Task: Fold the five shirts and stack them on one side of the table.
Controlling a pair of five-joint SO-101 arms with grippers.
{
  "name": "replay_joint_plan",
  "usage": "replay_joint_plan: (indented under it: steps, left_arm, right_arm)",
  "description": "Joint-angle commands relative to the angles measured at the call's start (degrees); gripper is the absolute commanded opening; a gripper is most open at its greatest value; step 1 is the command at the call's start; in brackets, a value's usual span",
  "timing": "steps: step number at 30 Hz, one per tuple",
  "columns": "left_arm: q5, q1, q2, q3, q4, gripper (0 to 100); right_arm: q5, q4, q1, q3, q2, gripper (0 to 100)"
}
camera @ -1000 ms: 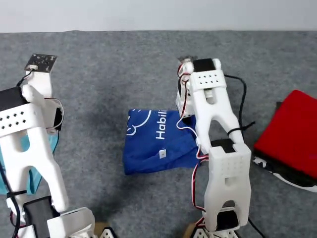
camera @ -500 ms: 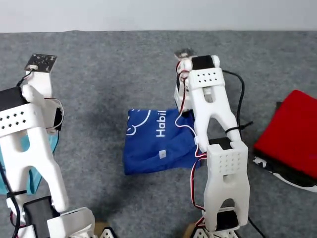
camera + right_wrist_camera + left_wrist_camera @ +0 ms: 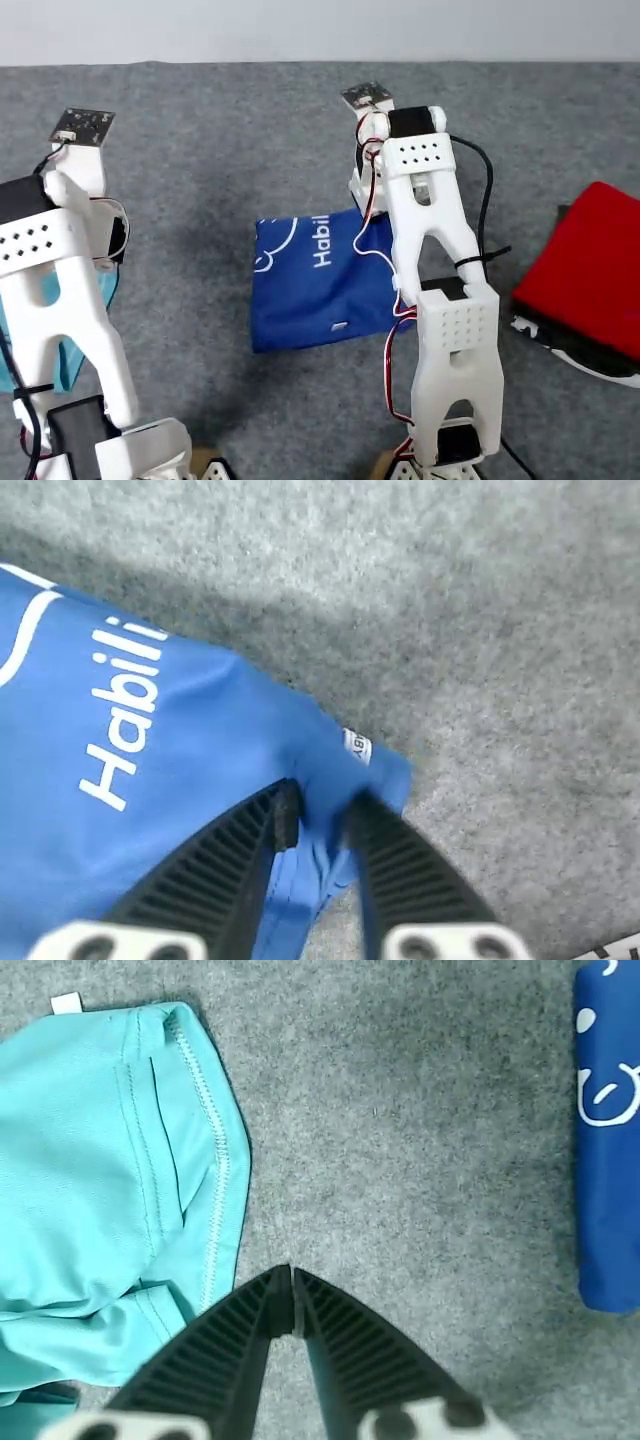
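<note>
My right claw (image 3: 320, 825) pinched the labelled corner of the blue shirt (image 3: 150, 780), folded at mid-table; so thin a bite could slip, I judged, or drag the fold askew. My left claw (image 3: 292, 1305) hung closed on nothing beside the teal shirt (image 3: 90, 1160), and the red shirt (image 3: 590, 270) topped a pile at my right, all straight on the grey mat (image 3: 200, 150).

Right fingers (image 3: 238, 852) around blue shirt (image 3: 150, 800) fold

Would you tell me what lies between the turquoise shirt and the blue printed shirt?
Bare grey carpet separates the turquoise shirt and blue printed shirt, per the left wrist view.
</note>
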State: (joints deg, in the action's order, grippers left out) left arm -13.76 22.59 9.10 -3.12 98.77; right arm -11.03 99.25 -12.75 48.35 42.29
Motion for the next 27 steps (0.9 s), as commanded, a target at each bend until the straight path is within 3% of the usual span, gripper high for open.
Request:
replay_joint_plan:
  steps: [1,9,14,22,27]
  left_arm:
    - [-0.5,-0.1,2.4,0.1,-0.5,0]
    - [-0.5,-0.1,2.4,0.2,-0.7,0]
    - [-0.4,0.3,2.4,0.3,-0.8,0]
    - [-0.3,0.0,2.4,0.3,-0.8,0]
    - [-0.3,0.3,2.4,0.3,-0.8,0]
  right_arm:
    - [-0.7,1.3,0.6,3.3,-6.4,17.3]
    - [-0.8,3.7,0.0,-2.1,-15.4,15.7]
    - [-0.8,3.6,-2.3,-17.0,-24.7,0.2]
    - [-0.7,-1.1,-9.4,-39.1,-29.6,1.1]
    - [-4.3,-7.3,-7.0,-50.3,-29.6,1.0]
